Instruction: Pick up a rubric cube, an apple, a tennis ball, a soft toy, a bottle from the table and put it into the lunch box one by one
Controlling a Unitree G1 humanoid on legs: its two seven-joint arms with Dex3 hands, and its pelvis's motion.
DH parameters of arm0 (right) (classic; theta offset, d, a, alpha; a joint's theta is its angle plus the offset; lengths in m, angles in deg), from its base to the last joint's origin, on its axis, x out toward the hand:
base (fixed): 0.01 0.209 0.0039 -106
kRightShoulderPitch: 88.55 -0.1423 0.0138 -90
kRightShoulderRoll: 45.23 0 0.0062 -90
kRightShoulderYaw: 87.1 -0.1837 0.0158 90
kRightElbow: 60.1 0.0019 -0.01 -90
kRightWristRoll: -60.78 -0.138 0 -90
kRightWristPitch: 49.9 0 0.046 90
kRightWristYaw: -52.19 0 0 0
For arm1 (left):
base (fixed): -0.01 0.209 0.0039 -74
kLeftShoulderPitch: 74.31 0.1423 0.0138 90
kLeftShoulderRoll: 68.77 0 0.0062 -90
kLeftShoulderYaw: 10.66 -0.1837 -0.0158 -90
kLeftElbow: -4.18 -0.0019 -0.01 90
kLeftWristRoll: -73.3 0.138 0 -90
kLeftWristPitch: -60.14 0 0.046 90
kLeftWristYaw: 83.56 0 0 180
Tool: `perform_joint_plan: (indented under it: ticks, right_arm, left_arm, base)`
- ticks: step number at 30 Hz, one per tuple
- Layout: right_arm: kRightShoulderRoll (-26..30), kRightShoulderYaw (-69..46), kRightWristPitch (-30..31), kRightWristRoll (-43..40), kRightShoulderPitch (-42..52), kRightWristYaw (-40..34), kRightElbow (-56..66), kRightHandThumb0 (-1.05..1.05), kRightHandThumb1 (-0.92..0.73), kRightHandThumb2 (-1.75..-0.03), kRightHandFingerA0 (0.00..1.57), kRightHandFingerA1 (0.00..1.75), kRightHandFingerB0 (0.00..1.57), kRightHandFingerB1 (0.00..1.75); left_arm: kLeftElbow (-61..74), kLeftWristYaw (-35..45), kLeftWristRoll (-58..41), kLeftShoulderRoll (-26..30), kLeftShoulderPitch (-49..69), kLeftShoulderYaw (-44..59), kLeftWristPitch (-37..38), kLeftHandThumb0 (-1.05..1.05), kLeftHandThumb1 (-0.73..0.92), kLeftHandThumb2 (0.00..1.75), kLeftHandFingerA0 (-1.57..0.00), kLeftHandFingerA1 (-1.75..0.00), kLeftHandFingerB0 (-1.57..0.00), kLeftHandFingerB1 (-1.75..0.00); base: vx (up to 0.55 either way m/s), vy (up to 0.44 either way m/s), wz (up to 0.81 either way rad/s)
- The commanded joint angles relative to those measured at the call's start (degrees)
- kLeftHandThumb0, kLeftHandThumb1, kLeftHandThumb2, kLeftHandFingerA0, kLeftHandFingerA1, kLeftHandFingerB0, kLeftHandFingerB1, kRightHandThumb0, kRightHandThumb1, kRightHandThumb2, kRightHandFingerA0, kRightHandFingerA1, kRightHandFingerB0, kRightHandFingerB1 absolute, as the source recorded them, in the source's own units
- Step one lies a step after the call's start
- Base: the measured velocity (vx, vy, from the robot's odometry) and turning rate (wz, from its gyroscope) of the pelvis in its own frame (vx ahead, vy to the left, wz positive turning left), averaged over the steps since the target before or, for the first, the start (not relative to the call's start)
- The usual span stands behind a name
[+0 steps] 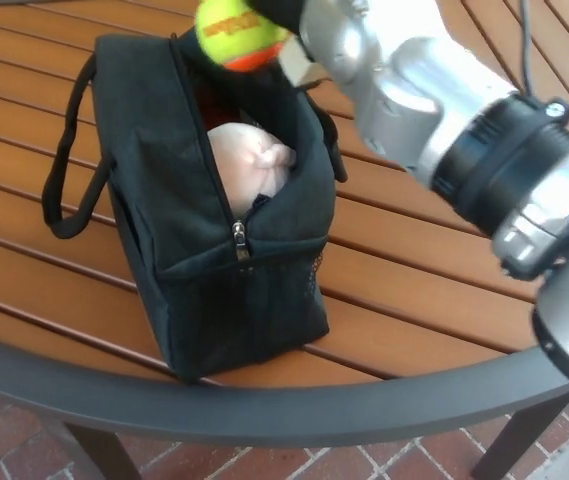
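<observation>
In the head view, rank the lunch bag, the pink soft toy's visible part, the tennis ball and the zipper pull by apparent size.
1. Black lunch bag, by far the largest.
2. Pink soft toy and tennis ball: unsure. The toy is partly hidden inside the bag, and the ball is cropped by the frame's top edge and held higher.
3. Zipper pull, the smallest.

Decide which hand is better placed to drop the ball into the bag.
Right: the right hand already holds the ball above the open bag; the left hand is out of view.
</observation>
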Motion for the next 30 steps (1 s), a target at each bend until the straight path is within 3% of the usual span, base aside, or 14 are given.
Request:
perform_joint_plan:
  ticks: [1, 2, 5, 6, 7, 8, 12, 16, 18, 19, 21, 26, 27, 30]
  right_arm:
    - [-4.1, 0.0, -6.5, 5.5, -2.9, -2.7, -4.2, -0.30, -0.62, -0.68, 0.87, 1.60, 0.78, 0.74]
    - [-5.1, 1.6, -7.2, 7.3, -2.2, -3.0, -4.0, -0.35, -0.49, -0.94, 1.14, 1.31, 0.78, 0.91]
    - [-6.5, 2.2, -8.2, 8.9, -0.9, -4.5, -3.8, -0.36, -0.49, -0.95, 1.14, 1.31, 0.79, 0.91]
    - [-6.8, 2.2, -8.5, 9.3, -0.6, -5.2, -3.8, -0.36, -0.67, -0.65, 0.91, 1.70, 0.81, 0.98]
    - [-7.3, 2.9, -9.5, 10.4, 0.0, -6.7, -3.9, -0.40, -0.55, -1.00, 1.19, 1.34, 0.85, 1.03]
    - [-7.6, 3.4, -10.1, 11.1, 0.4, -7.5, -4.0, -0.40, -0.55, -1.00, 1.19, 1.34, 0.85, 1.03]
    - [-8.4, 7.1, -10.5, 15.2, 1.2, -7.7, -4.6, -0.38, -0.47, -0.93, 1.19, 1.35, 0.79, 0.87]
    - [-7.8, 9.2, -11.1, 17.9, 2.5, -8.5, -5.7, -0.33, -0.61, -0.60, 0.86, 1.72, 0.81, 0.82]
    - [-8.1, 9.3, -10.6, 18.4, 3.2, -8.8, -6.8, -0.28, -0.57, -0.59, 0.81, 1.58, 0.60, 0.55]
    - [-7.7, 11.2, -10.2, 20.7, 3.3, -8.6, -7.1, -0.47, -0.57, -0.58, 0.32, 0.48, 0.34, 0.31]
    - [-7.3, 13.7, -9.8, 23.3, 3.0, -7.0, -7.3, -0.54, -0.58, -0.62, 0.00, 0.16, 0.16, 0.29]
    - [-7.4, 17.3, -8.5, 27.4, 2.5, -5.5, -7.8, -0.72, -0.55, -0.67, 0.00, 0.00, 0.00, 0.20]
    - [-7.2, 17.7, -8.2, 28.1, 2.2, -5.3, -7.8, -0.85, -0.48, -0.80, 0.00, 0.34, 0.04, 0.00]
    - [-7.3, 17.7, -8.0, 29.2, 1.5, -4.9, -7.9, -0.86, -0.48, -0.81, 0.00, 0.35, 0.04, 0.00]
  left_arm:
    - [-0.4, 1.3, 0.5, 0.6, 0.5, -0.2, 2.5, -0.22, 0.34, 1.20, -0.99, -1.40, -0.94, -1.20]
    - [-0.2, 0.3, 1.4, 0.5, 1.1, -1.1, 3.6, -0.21, 0.39, 1.17, -0.98, -1.43, -0.93, -1.23]
    - [0.5, 0.8, 1.2, 0.5, 1.8, -1.3, 4.0, -0.18, 0.40, 1.22, -1.04, -1.34, -0.95, -1.23]
    - [0.6, 0.9, 1.2, 0.5, 2.0, -1.4, 4.1, -0.17, 0.38, 1.21, -1.02, -1.31, -0.94, -1.21]
    - [0.7, 0.7, 1.4, 0.4, 2.0, -1.8, 4.2, -0.21, 0.42, 1.17, -0.95, -1.47, -0.91, -1.29]
    - [0.7, 0.5, 1.5, 0.4, 1.9, -1.9, 4.2, -0.21, 0.42, 1.17, -0.95, -1.47, -0.91, -1.29]
    - [1.2, 0.4, 1.9, 0.4, 2.2, -2.6, 4.3, -0.20, 0.37, 1.22, -1.00, -1.40, -0.93, -1.28]
    - [1.2, -0.4, 2.2, 0.4, 2.1, -3.2, 4.5, -0.19, 0.41, 1.18, -0.98, -1.41, -0.92, -1.27]
    - [1.2, 0.2, 1.3, 0.3, 2.0, -2.6, 4.1, -0.19, 0.40, 1.19, -0.95, -1.47, -0.92, -1.29]
    - [1.0, 0.2, 1.2, 0.4, 1.8, -2.5, 3.9, -0.20, 0.41, 1.15, -0.96, -1.39, -0.93, -1.22]
    - [0.7, 0.2, 1.4, 0.5, 1.6, -2.5, 3.9, -0.20, 0.42, 1.15, -0.96, -1.48, -0.93, -1.28]
    - [0.5, 0.3, 1.1, 0.2, 1.1, -2.3, 3.2, -0.16, 0.38, 1.21, -0.97, -1.41, -0.90, -1.27]
    - [0.5, 0.0, 1.2, 0.2, 0.9, -2.3, 2.9, -0.21, 0.41, 1.18, -0.99, -1.43, -0.93, -1.26]
    - [0.8, 0.1, 1.1, 0.1, 1.2, -2.2, 3.4, -0.18, 0.42, 1.18, -1.01, -1.39, -0.91, -1.26]
  base:
    - [0.00, 0.000, 0.00]
    - [0.00, 0.000, 0.00]
    - [0.00, 0.000, 0.00]
    - [0.00, 0.000, 0.00]
    - [0.00, 0.000, 0.00]
    - [0.00, 0.000, 0.00]
    - [0.00, 0.000, 0.00]
    - [0.00, 0.000, 0.00]
    - [0.00, 0.000, 0.00]
    - [0.00, 0.000, 0.00]
    - [0.00, 0.000, 0.00]
    - [0.00, 0.000, 0.00]
    - [0.00, 0.000, 0.00]
    - [0.00, 0.000, 0.00]
